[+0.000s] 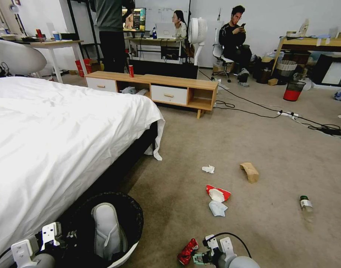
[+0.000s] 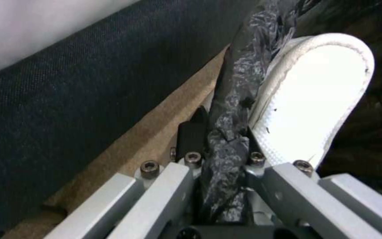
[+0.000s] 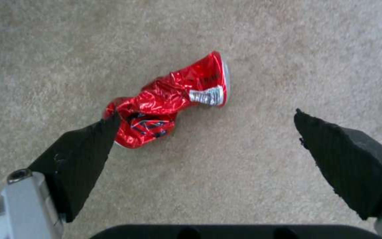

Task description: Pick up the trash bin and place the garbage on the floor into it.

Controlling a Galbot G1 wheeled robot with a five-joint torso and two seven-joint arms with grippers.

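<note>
Lying on beige floor (image 3: 288,49), crushed red can (image 3: 169,103), crumpled, glossy, white label

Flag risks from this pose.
1. Right gripper is open, but the crushed can sits off-centre by one finger; closing may nudge it away rather than trap it.
2. Left gripper pinches only the bin's bag-covered rim; the liner could slip or the bin tilt.
3. A white slipper fills much of the bin, so a dropped can may bounce out.
</note>
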